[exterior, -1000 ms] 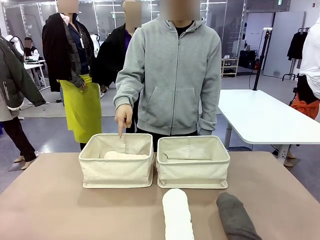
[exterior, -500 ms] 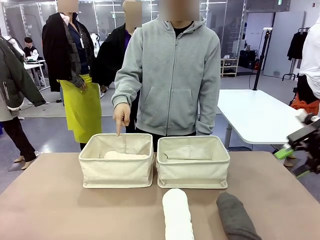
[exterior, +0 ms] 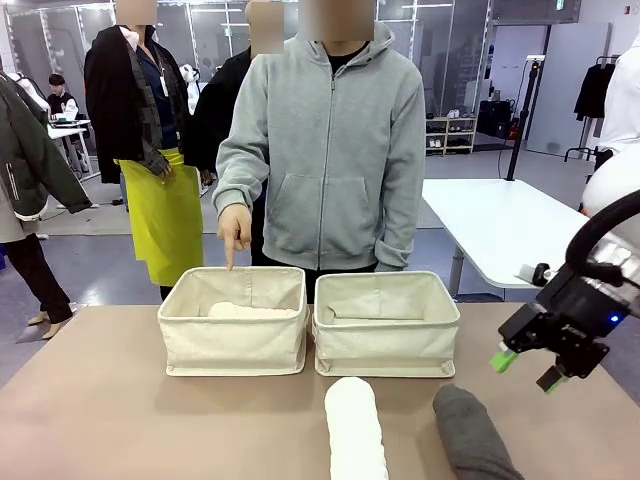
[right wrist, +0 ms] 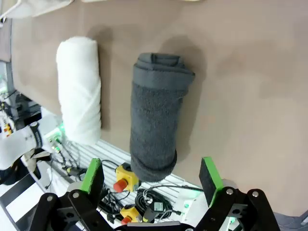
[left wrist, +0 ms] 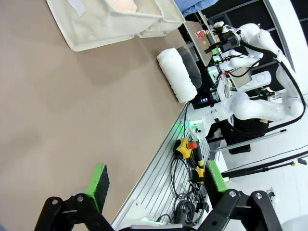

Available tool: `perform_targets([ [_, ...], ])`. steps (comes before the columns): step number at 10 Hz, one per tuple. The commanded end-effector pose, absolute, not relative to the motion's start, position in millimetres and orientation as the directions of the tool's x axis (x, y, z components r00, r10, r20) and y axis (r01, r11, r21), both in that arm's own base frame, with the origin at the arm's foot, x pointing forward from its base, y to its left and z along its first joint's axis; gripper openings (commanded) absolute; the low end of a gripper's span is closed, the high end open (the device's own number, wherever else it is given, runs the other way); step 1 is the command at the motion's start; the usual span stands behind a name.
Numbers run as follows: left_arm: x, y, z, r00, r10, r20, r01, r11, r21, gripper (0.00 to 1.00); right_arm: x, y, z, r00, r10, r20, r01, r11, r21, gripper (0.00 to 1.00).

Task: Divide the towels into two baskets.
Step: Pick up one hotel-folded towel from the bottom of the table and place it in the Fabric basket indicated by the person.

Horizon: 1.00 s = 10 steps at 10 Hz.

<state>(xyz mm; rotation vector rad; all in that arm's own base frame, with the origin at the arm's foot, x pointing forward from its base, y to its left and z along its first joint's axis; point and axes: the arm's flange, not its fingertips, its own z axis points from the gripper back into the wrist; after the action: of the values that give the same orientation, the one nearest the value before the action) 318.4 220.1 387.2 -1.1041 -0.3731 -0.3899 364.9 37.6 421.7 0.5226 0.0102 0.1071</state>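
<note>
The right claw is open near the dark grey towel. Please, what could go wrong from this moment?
1. The dark grey towel seems to hang its near end past the table edge; if the right claw pushes it before closing, the roll may slide off.
2. The white towel lies close beside it; a wide-open finger could catch it too.
3. The person's hand points above the left basket; a delivery there may meet it.
</note>
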Motion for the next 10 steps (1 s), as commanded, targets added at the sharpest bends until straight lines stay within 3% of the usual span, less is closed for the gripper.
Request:
perform_targets([
  [1,315.3,222.3,390.9,0.873,-0.122,0.473,0.479,0.401,-0.781,1.00,363.8,61.5,404.5,0.999,0.046,0.006,-0.045,0.907,0.419,1.00],
  [10,315.3,222.3,390.9,0.873,-0.122,0.473,0.479,0.401,-0.781,1.00,350.9,119.2,344.7,0.991,0.133,0.009,-0.132,0.971,0.202,1.00],
])
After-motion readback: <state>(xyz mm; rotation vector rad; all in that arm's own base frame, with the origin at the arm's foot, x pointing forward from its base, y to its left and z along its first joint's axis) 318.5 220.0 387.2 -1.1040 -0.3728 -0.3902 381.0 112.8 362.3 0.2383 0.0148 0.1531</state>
